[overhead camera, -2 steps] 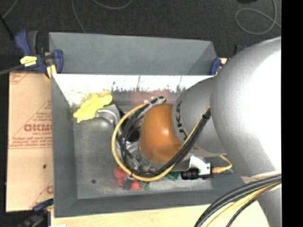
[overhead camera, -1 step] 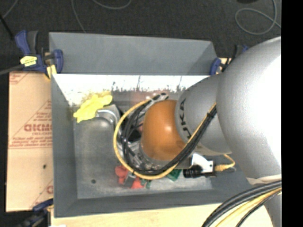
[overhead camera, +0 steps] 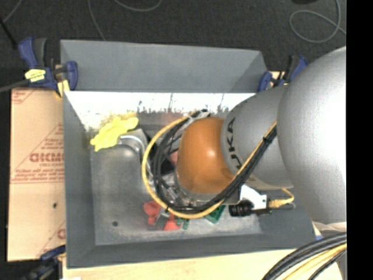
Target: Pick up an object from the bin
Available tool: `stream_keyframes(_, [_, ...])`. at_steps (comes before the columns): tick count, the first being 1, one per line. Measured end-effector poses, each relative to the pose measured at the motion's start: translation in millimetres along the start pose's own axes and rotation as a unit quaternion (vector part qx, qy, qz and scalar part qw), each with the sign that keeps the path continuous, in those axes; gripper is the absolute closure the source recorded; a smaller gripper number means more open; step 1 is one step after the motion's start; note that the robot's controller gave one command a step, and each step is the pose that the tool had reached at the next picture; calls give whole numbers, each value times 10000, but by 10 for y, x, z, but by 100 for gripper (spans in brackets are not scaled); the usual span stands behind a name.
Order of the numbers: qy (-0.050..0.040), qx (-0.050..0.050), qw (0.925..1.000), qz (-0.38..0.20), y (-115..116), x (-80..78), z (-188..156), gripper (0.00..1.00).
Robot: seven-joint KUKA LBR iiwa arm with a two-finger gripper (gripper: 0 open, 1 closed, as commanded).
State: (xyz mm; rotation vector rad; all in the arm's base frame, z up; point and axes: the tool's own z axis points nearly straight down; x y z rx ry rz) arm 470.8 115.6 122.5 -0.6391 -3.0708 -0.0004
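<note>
Orange wrist cover [overhead camera: 201, 156] low over bin [overhead camera: 163, 69] centre; claw [overhead camera: 168, 192] beneath it, state cannot be told. Red pieces [overhead camera: 152, 212] at 6 o'clock, yellow lump [overhead camera: 113, 132] at 10.

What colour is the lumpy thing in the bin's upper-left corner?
Yellow. The lumpy thing shows best in the camera view.
</note>
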Motion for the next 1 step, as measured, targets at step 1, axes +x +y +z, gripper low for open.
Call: stream_keyframes(1, [-19,-13,10000,-11,7,-8,-218,100])
